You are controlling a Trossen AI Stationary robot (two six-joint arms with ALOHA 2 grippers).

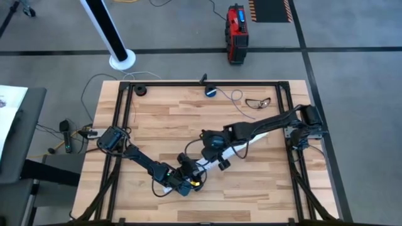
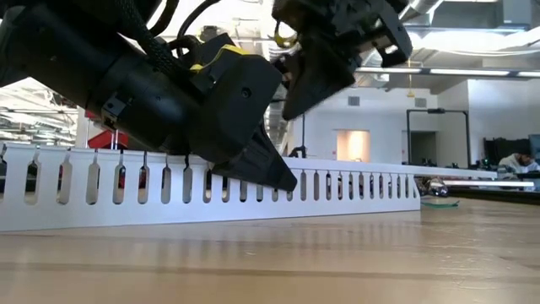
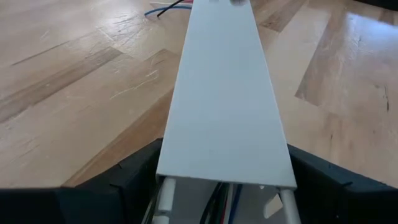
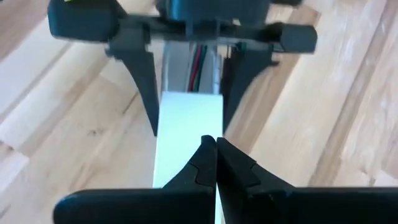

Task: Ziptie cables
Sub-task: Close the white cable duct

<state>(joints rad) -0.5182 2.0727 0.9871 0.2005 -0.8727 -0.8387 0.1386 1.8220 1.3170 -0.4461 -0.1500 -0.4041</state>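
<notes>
Cables [image 4: 200,67], thin red, green and dark wires, sit inside long white slotted plastic duct [image 2: 354,192], visible at its open end between left claw [image 4: 189,81] fingers and beyond its far end. Duct long axis runs diagonally across wooden worktop [image 1: 157,119], from near left toward right arm base. Left claw spread wide, straddling duct end, fingers either side; can't tell if they touch it. Right claw [image 4: 216,163] closed, tips together over flat white duct lid [image 3: 224,93], gripping nothing visible, facing left claw along same axis. Left claw nearer wires.
</notes>
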